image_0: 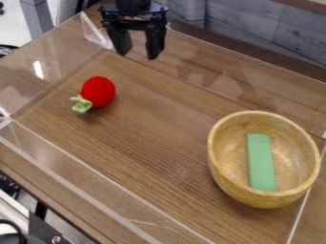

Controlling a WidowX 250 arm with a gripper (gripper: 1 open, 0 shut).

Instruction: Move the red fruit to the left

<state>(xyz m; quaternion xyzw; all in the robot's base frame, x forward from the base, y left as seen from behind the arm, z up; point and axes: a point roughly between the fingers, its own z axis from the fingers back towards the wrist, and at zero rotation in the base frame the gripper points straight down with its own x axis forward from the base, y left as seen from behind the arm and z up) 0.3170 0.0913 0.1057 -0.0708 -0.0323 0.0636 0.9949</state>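
Observation:
The red fruit [97,91] is a small round bright-red toy with a light-green stem, lying on the wooden table at the left. My gripper [137,45] hangs at the top of the view, up and to the right of the fruit and well apart from it. Its two dark fingers point down and stand open with nothing between them.
A wooden bowl [227,162] sits at the right and holds a flat green rectangular piece [261,160]. Clear plastic walls [51,48] ring the wooden table, with a low wall along the front edge [114,205].

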